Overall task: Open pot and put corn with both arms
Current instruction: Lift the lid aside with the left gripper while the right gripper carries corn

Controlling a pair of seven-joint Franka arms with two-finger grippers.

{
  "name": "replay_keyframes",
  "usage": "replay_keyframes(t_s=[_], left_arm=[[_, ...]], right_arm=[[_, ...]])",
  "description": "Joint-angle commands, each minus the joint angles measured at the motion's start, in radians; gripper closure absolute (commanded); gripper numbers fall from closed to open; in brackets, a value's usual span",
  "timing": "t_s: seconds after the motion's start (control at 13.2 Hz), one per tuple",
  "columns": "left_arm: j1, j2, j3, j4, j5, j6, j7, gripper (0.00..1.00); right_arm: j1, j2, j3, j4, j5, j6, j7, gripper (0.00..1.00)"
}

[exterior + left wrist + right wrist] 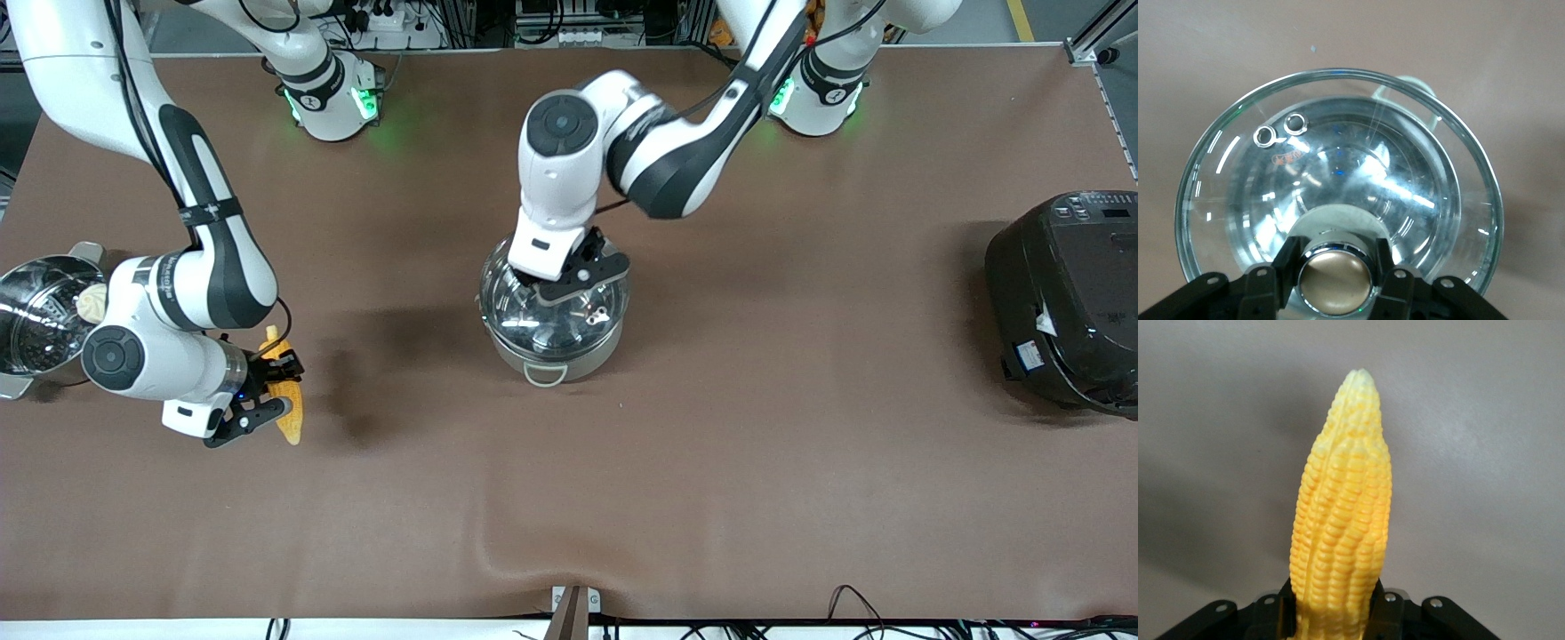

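The left end effector (582,283) is clamped on the copper-coloured knob (1333,281) of the domed glass lid (1338,193), which sits over the round shiny steel pot (551,360) at the worktop's centre. The right end effector (267,391) grips the yellow-orange tapered corn cob (286,402) by its thick end, over the worktop toward the right arm's end.

At the corn's nine o'clock in the front view stands a steel steamer pot (36,311) with a white bun (90,303). At the pot's three o'clock, well apart, a large black rice cooker (1067,302) sits by the worktop's edge.

The brown cloth-covered worktop (756,444) lies bare between corn and pot, and rumples at its six o'clock edge.
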Motion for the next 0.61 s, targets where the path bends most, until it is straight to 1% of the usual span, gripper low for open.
replay_keyframes(t_s=[0.0, 0.08, 0.23, 0.3, 0.45, 0.53], left_arm=[[0.056, -0.131, 0.003, -0.036, -0.001, -0.086, -0.004, 1.00], [0.084, -0.163, 0.003, -0.047, -0.001, -0.125, 0.013, 1.00], [0.142, -0.228, 0.001, -0.084, -0.001, -0.161, 0.034, 1.00], [0.179, -0.270, 0.001, -0.131, -0.001, -0.164, 0.097, 1.00], [0.243, -0.362, 0.001, -0.253, -0.001, -0.161, 0.226, 1.00], [0.280, -0.398, 0.001, -0.298, -0.001, -0.161, 0.275, 1.00]], right_arm=[[0.035, -0.045, 0.001, 0.003, -0.003, -0.091, 0.001, 1.00], [0.052, -0.045, 0.004, 0.013, -0.002, -0.101, 0.001, 1.00], [0.131, -0.042, 0.003, 0.032, -0.003, -0.098, 0.039, 1.00], [0.180, -0.042, 0.001, 0.041, -0.006, -0.096, 0.075, 1.00], [0.232, -0.042, 0.003, 0.064, -0.005, -0.104, 0.137, 1.00], [0.271, -0.045, 0.004, 0.079, -0.005, -0.105, 0.154, 1.00]])
